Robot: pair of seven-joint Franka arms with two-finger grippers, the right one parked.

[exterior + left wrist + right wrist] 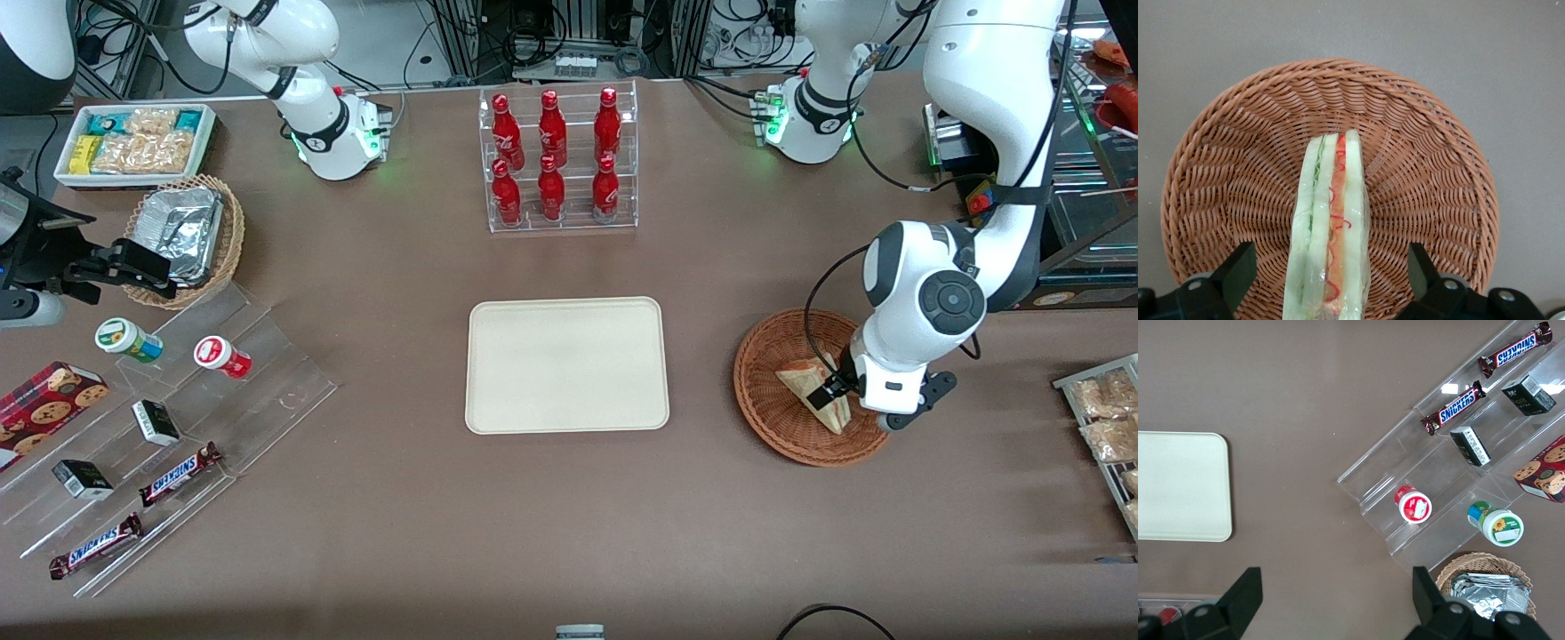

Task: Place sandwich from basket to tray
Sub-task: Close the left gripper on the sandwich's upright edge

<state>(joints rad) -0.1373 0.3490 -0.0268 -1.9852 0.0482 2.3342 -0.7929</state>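
The sandwich (805, 382) (1331, 220), a wrapped wedge of pale bread with red and green filling, lies in the reddish-brown wicker basket (765, 391) (1225, 167) toward the working arm's end of the table. My left gripper (836, 391) (1330, 263) hangs low over the basket. It is open, with one black finger (1238, 267) on each side of the sandwich and a gap between each finger and the bread. The cream tray (566, 364) sits bare at the table's middle, beside the basket.
A clear rack of red bottles (560, 160) stands farther from the front camera than the tray. A stepped acrylic stand with snacks (178, 418), a tan basket with foil (182, 236) and a white bin (133, 142) lie toward the parked arm's end. A packet rack (1107, 418) sits near the basket.
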